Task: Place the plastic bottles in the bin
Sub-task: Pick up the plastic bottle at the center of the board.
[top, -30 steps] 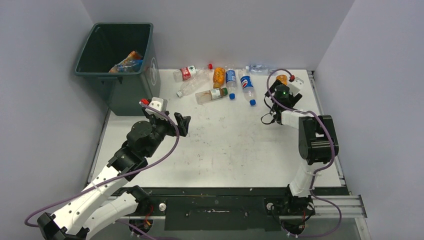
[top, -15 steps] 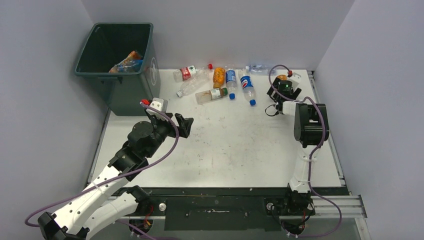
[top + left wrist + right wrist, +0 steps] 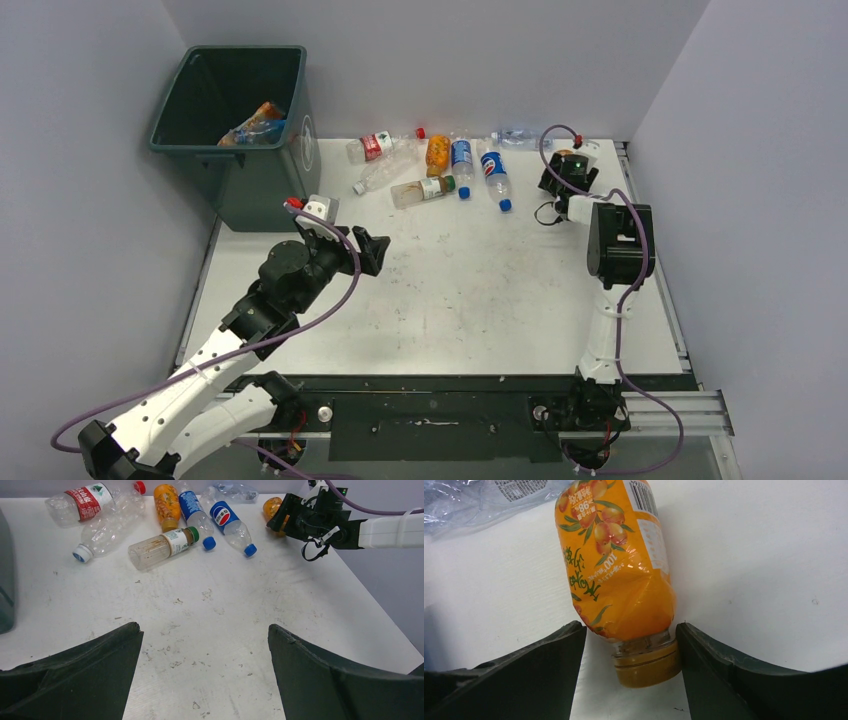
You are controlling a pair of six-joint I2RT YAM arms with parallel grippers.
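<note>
- The right arm has reached farther toward the far edge of the table (image 3: 470,290) than a second ago, and its right gripper (image 3: 630,632) now sits over the orange bottle (image 3: 619,570) instead of short of it.
- The fingers (image 3: 549,655) have drawn inward and stand on either side of the bottle's neck and orange cap. The right one seems to touch it, but a gap still shows on the left, so they do not clamp it yet. The bottle lies flat on the table.
- The left arm has hardly shifted. The left gripper (image 3: 204,626) hangs with its jaws spread wide and nothing between them, over the scuffed middle of the table.
- The loose plastic bottles (image 3: 160,547) lie as before in a row near the far edge. They are thin clear shells, some dented, with red, blue and green-white labels and blue, red and green caps. One is orange like the bottle at the gripper.
- The orange bottle is glossy, wrapped in a fruit-printed label, with a bare ribbed neck. A crumpled clear bottle (image 3: 474,500) lies just beside its base.
- The bin (image 3: 262,185) is a tall dark green-grey box with a thick rim. It stands at the far left corner with a few bottles (image 3: 258,123) already inside.
- The white tabletop is flecked with dark marks.
- Grey walls close in behind and on both sides. The orange bottle lies near the far right corner, well apart from the bin.
</note>
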